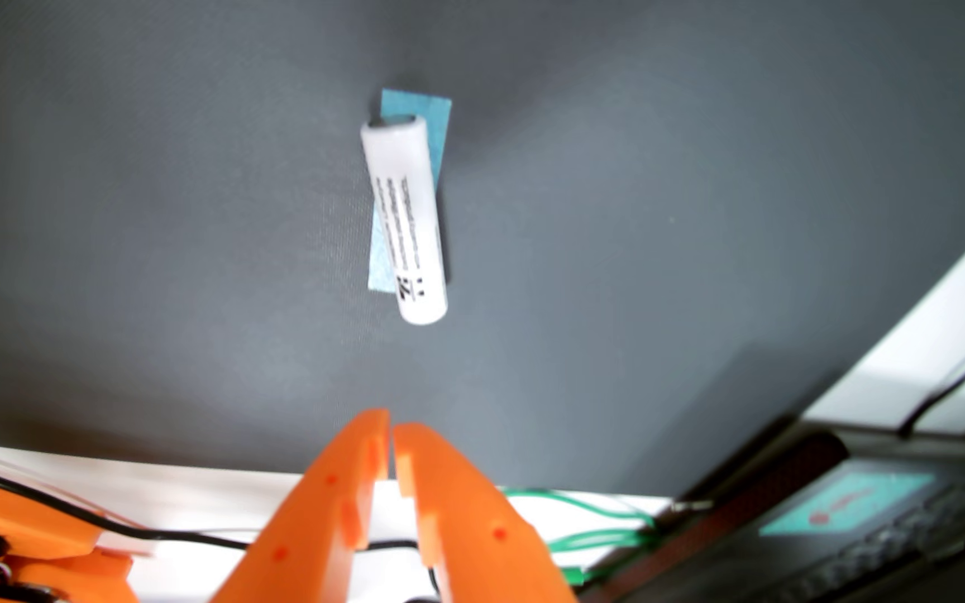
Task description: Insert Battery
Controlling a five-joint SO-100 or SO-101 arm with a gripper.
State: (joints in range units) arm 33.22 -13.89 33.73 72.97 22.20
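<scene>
Battery [405, 220]: you see it lying in the upper middle of the frame, a white cylinder with black print along its side, slightly slanted, its far end towards the top.
Tape [417, 124]: a blue strip lies under the battery on the grey mat [149, 203]; the battery crosses it and overhangs at the near end.
Pincer [391, 432]: orange, at the bottom middle of the frame, tips pressed nearly together with only a thin slit between them, holding nothing, well apart from the battery.
Handling: you should expect a light, rigid, smooth thing; a round sleeve like this probably rolls sideways at a nudge and may slip in hard plastic tips.
Where to hold: take it across the middle of its length, one tip on each long side, so it stays level and neither end swings. You must spread the tips first.
Counter [207, 487]: a white edge shows below the mat, with black and green wires over it.
Dark device [851, 516]: lower right, with a teal label; it is blurred and cut off by the frame, so you cannot tell whether it is the holder.
Hard to make out: the print is unreadable, the polarity of the ends is unclear, and no slot for the battery is plainly visible.
Hidden: the pincer's base and the arm lie outside the frame.
</scene>
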